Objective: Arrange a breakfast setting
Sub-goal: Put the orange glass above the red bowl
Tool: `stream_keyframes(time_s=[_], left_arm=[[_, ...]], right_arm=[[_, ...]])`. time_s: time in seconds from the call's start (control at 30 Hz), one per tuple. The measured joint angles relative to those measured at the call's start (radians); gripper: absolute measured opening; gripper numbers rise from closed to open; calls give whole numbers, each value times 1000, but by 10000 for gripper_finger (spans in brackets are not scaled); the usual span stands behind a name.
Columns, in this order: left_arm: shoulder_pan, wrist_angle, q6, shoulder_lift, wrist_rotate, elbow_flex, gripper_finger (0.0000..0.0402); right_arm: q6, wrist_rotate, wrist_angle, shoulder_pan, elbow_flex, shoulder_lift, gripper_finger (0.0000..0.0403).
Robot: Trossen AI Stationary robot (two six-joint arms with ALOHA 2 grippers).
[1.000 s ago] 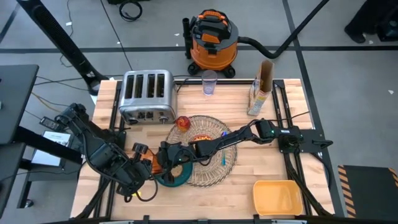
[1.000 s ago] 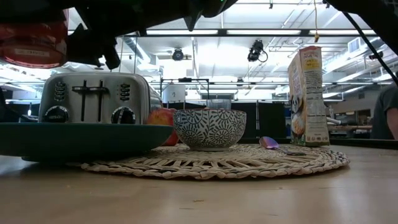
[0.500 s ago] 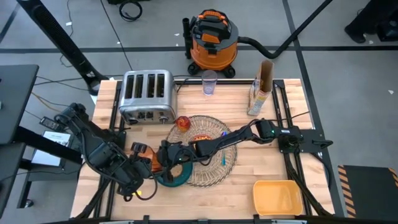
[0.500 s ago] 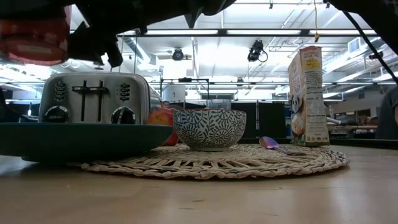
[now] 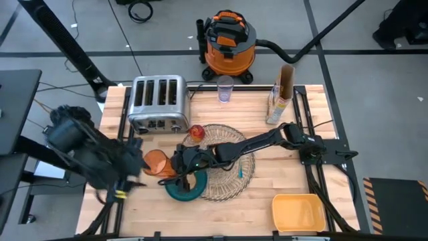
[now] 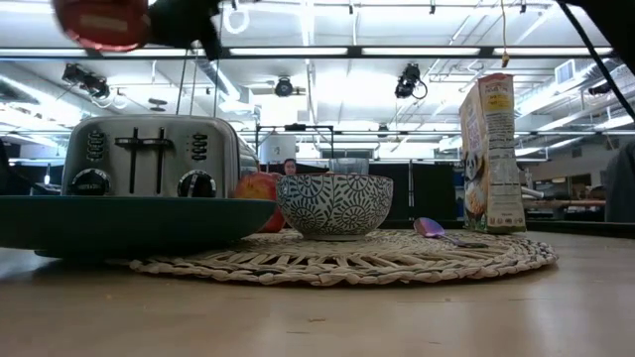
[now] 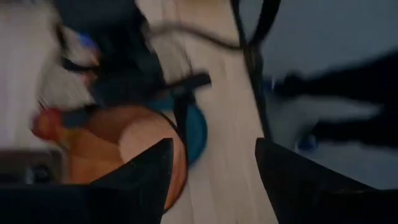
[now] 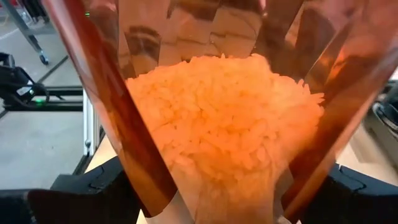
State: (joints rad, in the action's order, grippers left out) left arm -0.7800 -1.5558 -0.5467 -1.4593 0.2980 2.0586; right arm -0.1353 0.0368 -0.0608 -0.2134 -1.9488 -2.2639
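With the right gripper (image 5: 175,163) clamped on the amber-orange cup (image 5: 156,163), raised just left of the dark teal plate (image 5: 175,194), and the left gripper (image 7: 214,155) spread open nearby, keep the cup upright while carrying it right to the woven placemat (image 5: 234,134).

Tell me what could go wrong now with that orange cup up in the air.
The right hand holds the amber-orange cup high above the table, beside the dark teal plate; a slip could drop it onto wood or plate. The open left hand is close, so a swing that way might knock the cup.
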Motion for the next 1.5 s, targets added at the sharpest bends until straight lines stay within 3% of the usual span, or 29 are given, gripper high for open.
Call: stream_keyframes(time_s=[0.2, 0.37, 0.6, 0.8, 1.0, 1.23, 1.5], left_arm=[[-96, 155, 57, 77, 270, 82, 235], [-139, 311, 138, 121, 415, 42, 235], [-61, 440, 198, 118, 441, -63, 235], [72, 631, 250, 118, 428, -218, 235], [221, 781, 239, 118, 333, -370, 235], [355, 890, 244, 118, 244, -504, 235], [440, 984, 272, 117, 169, -586, 235]], right_arm=[[-7, 23, -11, 0, 98, 120, 326], [-47, 99, 161, 7, 349, 267, 326], [-48, 308, 386, 16, 753, 504, 326], [-67, 379, 577, 96, 1067, 618, 326], [-47, 238, 785, 245, 1273, 618, 326], [11, 13, 898, 394, 1381, 586, 326], [43, -65, 1109, 467, 1433, 485, 326]])
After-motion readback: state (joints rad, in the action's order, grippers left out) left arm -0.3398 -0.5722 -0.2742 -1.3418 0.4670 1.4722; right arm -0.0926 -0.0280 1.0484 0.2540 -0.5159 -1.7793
